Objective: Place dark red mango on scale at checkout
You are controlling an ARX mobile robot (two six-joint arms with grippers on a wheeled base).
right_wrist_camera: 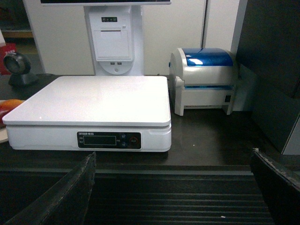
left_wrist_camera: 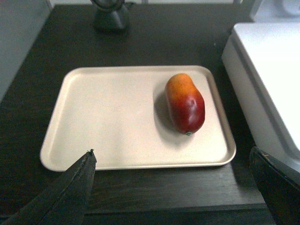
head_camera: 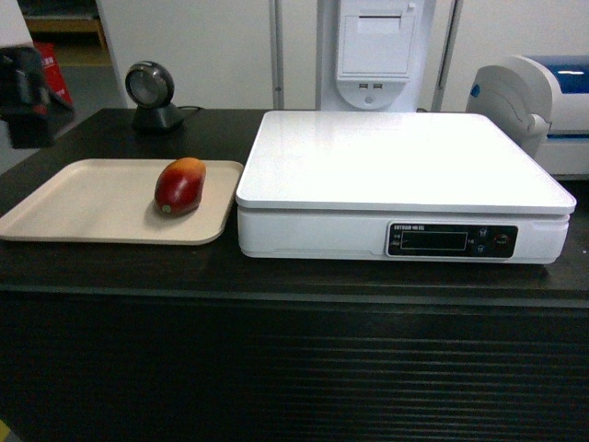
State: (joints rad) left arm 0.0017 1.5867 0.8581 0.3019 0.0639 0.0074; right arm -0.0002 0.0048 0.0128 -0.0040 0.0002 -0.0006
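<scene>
The dark red mango (head_camera: pixel 179 185) lies on a flat beige tray (head_camera: pixel 83 207) at the left of the dark checkout counter (head_camera: pixel 294 368). The wrist view shows the mango (left_wrist_camera: pixel 184 103) at the tray's right side, orange end pointing away. The white scale (head_camera: pixel 396 175) stands to the right of the tray, its top bare. My left gripper (left_wrist_camera: pixel 171 157) hangs open above the counter's front edge, short of the tray (left_wrist_camera: pixel 108 117), holding nothing. My right gripper (right_wrist_camera: pixel 171 157) is open in front of the ribbed counter front, below the scale (right_wrist_camera: pixel 93 105). Only the left gripper shows in the head view.
A round black scanner (head_camera: pixel 152 92) stands at the back left of the counter. A white and blue label printer (right_wrist_camera: pixel 206 77) sits right of the scale. A white receipt terminal (head_camera: pixel 373 51) rises behind the scale. A dark panel (right_wrist_camera: pixel 276 70) stands at the far right.
</scene>
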